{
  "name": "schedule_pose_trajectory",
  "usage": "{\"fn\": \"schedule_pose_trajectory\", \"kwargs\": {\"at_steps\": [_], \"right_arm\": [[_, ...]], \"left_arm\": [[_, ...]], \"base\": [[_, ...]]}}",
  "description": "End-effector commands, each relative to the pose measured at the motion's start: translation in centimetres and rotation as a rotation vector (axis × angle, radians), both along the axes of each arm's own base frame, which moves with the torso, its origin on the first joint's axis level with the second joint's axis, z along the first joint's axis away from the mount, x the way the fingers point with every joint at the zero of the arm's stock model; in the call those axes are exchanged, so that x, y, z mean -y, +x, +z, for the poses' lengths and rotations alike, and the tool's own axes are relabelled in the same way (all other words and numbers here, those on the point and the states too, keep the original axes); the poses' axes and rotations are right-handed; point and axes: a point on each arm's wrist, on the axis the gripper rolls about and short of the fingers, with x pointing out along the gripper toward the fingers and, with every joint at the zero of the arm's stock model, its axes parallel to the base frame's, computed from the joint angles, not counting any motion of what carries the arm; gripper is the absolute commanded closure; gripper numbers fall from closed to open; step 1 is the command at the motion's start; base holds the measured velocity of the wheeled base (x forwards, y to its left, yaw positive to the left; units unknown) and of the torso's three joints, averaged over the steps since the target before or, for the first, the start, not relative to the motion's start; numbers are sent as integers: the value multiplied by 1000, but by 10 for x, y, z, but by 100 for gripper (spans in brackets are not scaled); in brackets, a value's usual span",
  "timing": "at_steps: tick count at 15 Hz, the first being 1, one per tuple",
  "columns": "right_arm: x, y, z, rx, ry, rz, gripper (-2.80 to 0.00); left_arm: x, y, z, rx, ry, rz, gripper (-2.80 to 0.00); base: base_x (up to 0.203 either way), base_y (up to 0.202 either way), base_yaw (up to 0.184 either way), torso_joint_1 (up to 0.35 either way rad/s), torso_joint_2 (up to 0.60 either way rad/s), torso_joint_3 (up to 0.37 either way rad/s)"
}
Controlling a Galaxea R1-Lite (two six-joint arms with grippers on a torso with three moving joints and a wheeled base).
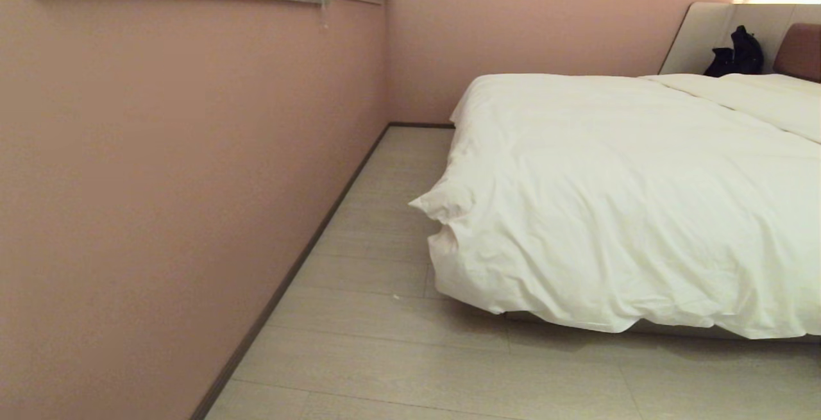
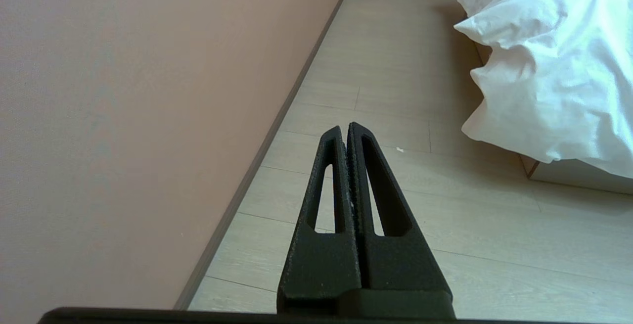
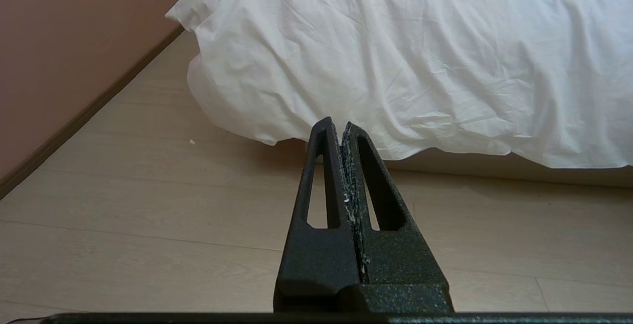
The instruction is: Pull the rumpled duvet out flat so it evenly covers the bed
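Puffy white duvet (image 1: 616, 195) w/ bunched corner overhangs low bed (image 1: 673, 329); both grippers (image 2: 344, 127) (image 3: 336, 122) parked, fingers together, nothing held yet.

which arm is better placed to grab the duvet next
Probably the right. The right gripper is shut and points straight at the duvet hanging off the bed's foot. The left gripper, also shut, points along the floor by the wall, with the duvet off to its side.
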Motion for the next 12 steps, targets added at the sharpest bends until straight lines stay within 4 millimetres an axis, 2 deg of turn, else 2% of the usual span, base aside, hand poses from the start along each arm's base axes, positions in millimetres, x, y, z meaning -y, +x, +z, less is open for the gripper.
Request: {"fn": "schedule_pose_trajectory", "kwargs": {"at_steps": [1,12], "right_arm": [[0,0,0,1,-1,0,0],[0,0,0,1,2,0,0]], "left_arm": [[0,0,0,1,0,2,0],[0,0,0,1,0,2,0]], "base": [[0,0,0,0,0,0],[0,0,0,0,0,0]]}}
